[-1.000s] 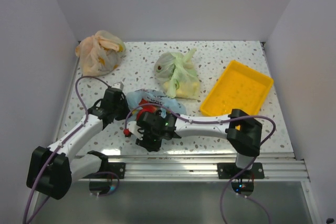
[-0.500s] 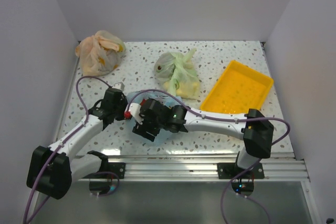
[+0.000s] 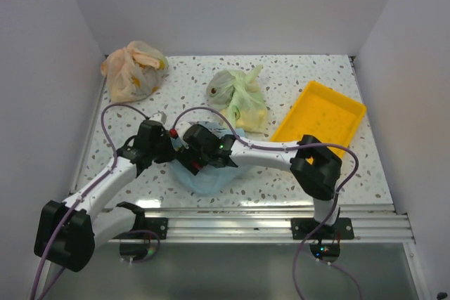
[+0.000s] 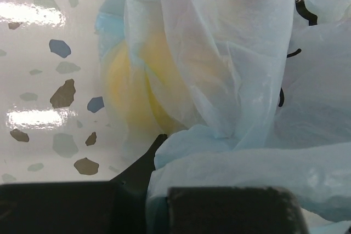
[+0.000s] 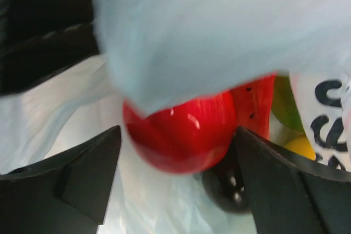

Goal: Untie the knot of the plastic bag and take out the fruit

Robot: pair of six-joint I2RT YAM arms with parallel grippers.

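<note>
Where one plastic bag (image 3: 207,179) lies, two others (image 3: 239,96)

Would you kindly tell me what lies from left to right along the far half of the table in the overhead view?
In order: orange bag, green bag, yellow tray.

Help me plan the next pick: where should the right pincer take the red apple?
Probably best to grip the red apple across its round belly, coming straight in along the line of the right pincer, whose open fingers flank it. The plastic bag drapes over the top and the watermelon slice presses against one side, so stay low.
</note>
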